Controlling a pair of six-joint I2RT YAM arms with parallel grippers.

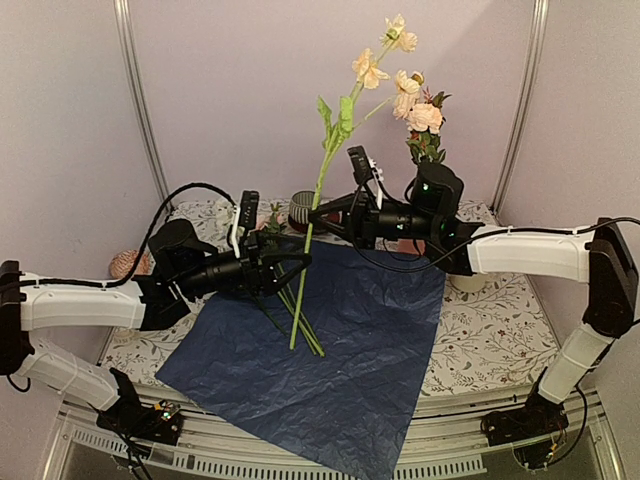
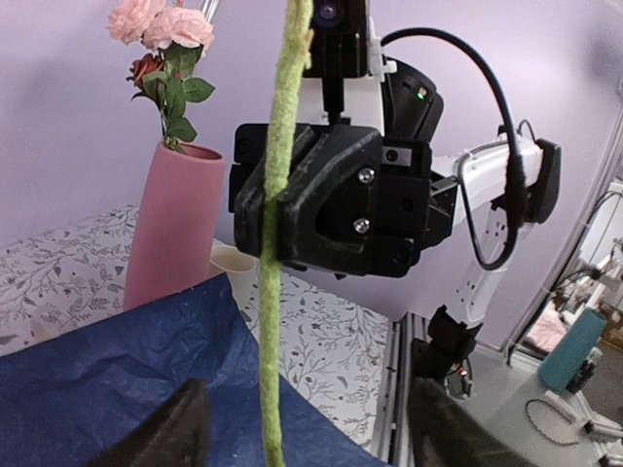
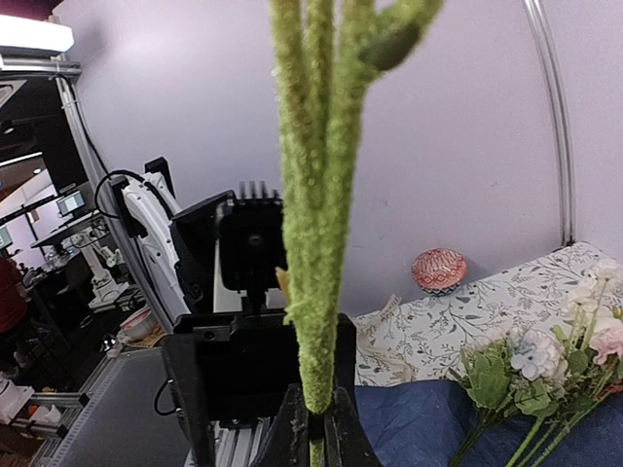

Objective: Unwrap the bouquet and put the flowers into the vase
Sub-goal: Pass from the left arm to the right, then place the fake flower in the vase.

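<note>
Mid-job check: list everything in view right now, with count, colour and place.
held flower: one, green stalk, peach blooms, upright above the paper
loose flowers: a few, white, pink and pale blue, lying on the paper
blue paper: one sheet, dark blue, spread mid-table
vase: one, salmon pink, far right
pink blooms: a few, in the vase
cream cup: one, beside the vase
striped cup: one, dark and white, far centre
patterned bowl: one, red and white, far left
tablecloth: one, white leaf print, under everything
left gripper: black, open around the held flower's stalk
right gripper: black, shut on that stalk
</note>
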